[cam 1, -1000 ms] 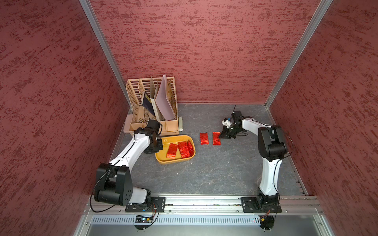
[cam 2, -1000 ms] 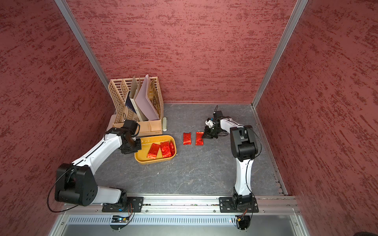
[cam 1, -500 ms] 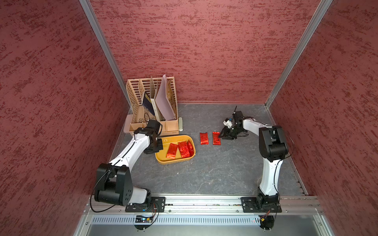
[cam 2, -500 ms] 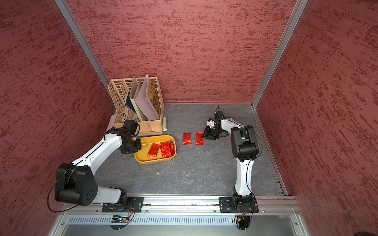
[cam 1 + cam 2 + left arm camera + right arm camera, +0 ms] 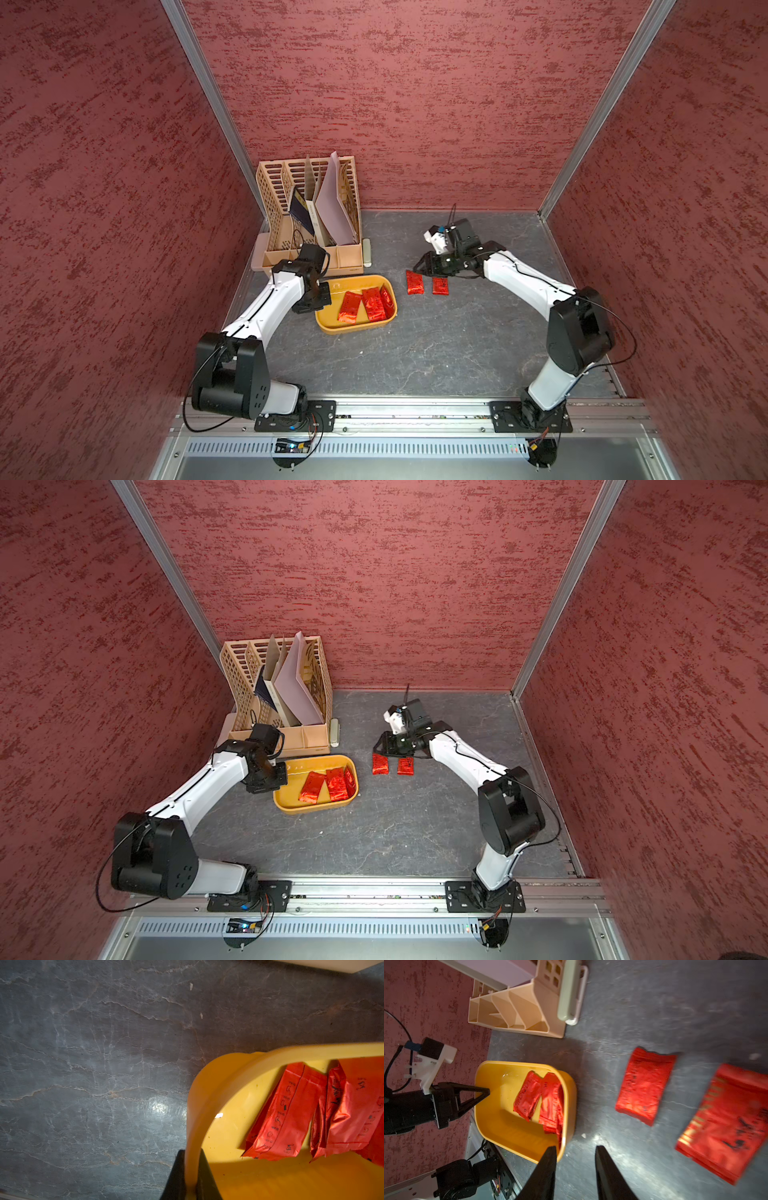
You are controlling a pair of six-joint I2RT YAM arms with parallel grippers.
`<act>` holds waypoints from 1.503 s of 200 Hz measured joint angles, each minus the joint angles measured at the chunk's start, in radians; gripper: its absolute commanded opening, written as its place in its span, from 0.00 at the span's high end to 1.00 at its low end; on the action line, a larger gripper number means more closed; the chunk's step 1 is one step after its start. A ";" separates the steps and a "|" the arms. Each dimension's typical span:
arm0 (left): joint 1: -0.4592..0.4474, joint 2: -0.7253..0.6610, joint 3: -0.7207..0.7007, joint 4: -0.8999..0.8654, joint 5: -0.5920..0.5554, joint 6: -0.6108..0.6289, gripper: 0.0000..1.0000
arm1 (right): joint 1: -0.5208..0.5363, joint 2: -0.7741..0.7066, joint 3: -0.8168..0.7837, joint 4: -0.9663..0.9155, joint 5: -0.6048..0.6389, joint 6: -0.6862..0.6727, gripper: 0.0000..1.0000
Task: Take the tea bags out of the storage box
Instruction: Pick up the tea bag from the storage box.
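At the box rim: left gripper [image 5: 191, 1169] pinched tight on the storage box [image 5: 353, 329] wall, toward the back-left corner of the desk [image 5: 436, 357]
Right gripper [image 5: 576, 1149]: part-open, empty, over the desk beside two tea bags [image 5: 414, 282] already out
Inside the box: at least three tea bags, overlapping
Risk: slick foil may slip or lift two at once; a snag could drag the clamped box

A lab robot cell. The left arm [image 5: 270, 307] and right arm [image 5: 523, 282] are bolted to an aluminium rail [image 5: 415, 409] at the near edge of the bench [image 5: 436, 353]. Red textured panels [image 5: 395, 104] on metal posts [image 5: 208, 91] enclose it.
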State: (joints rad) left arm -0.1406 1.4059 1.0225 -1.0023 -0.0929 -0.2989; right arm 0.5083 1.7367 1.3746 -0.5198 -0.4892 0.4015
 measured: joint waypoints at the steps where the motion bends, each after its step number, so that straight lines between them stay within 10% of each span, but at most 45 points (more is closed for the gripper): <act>1: 0.000 0.000 0.000 0.000 0.000 0.000 1.00 | 0.009 0.003 0.007 -0.002 0.006 0.003 0.63; 83: 0.000 0.000 0.000 0.000 -0.003 0.000 1.00 | 0.296 0.274 0.348 -0.205 0.336 0.016 0.56; 300: -0.006 0.000 0.000 0.000 -0.006 0.000 1.00 | 0.364 0.515 0.576 -0.420 0.543 0.016 0.62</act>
State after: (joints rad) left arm -0.1471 1.4059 1.0225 -1.0023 -0.0986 -0.2989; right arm 0.8726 2.2517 1.9507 -0.9398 0.0540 0.4175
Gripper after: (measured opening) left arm 0.094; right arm 0.394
